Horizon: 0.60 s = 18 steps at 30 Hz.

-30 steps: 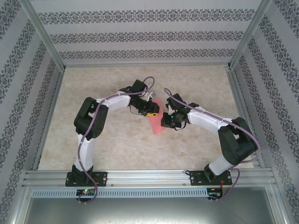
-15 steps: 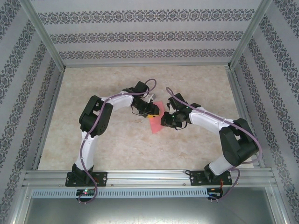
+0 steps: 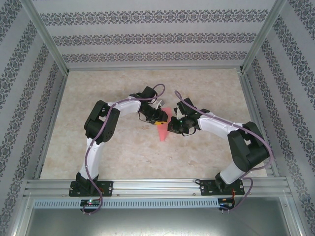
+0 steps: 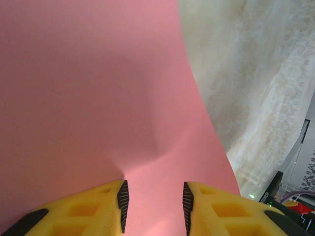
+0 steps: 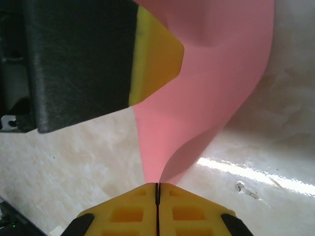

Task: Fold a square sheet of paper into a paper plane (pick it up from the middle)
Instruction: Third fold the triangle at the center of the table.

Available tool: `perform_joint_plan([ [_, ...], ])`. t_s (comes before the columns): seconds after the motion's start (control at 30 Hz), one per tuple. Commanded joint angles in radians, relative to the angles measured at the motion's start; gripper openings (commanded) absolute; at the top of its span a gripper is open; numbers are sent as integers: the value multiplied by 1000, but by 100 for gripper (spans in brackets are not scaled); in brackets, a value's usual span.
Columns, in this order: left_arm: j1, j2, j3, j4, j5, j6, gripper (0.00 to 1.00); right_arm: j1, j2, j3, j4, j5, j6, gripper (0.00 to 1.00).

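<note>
The square sheet of paper (image 3: 163,133) is pink-red and bent, held off the marble table between the two grippers. From above it looks like a narrow shape pointing toward the near edge. My left gripper (image 3: 158,119) is at its left. In the left wrist view its yellow fingers (image 4: 153,196) stand apart, with the sheet (image 4: 98,88) spread behind them and dimpled at the left fingertip. My right gripper (image 3: 171,127) is shut on the sheet's curled near edge (image 5: 158,187). The sheet (image 5: 206,73) rises from there past the left gripper's fingertip (image 5: 155,54).
The marble tabletop (image 3: 123,147) is boxed in by aluminium rails (image 3: 157,184) and patterned walls. Both arms' elbows bow outward. A small scrap (image 5: 243,189) lies on the table to the right of my right gripper.
The right gripper has shifted slightly left toward the left gripper. The paper looked wider from above and now looks narrow and pointed. The left elbow has moved right.
</note>
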Motion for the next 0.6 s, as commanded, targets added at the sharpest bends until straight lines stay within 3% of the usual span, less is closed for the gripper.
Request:
perform_joint_plan([
  [0.0,-5,5,14,-37,-10,27,38,-19,28,-14,66,-28,30,7],
  [0.2,-5,-15,17,-31,16,21,38,-30,62,-17,146,-66,65,5],
  [0.57,23,-112,15,-4,43,-14,38,-30,120,18,111,-85,28,5],
])
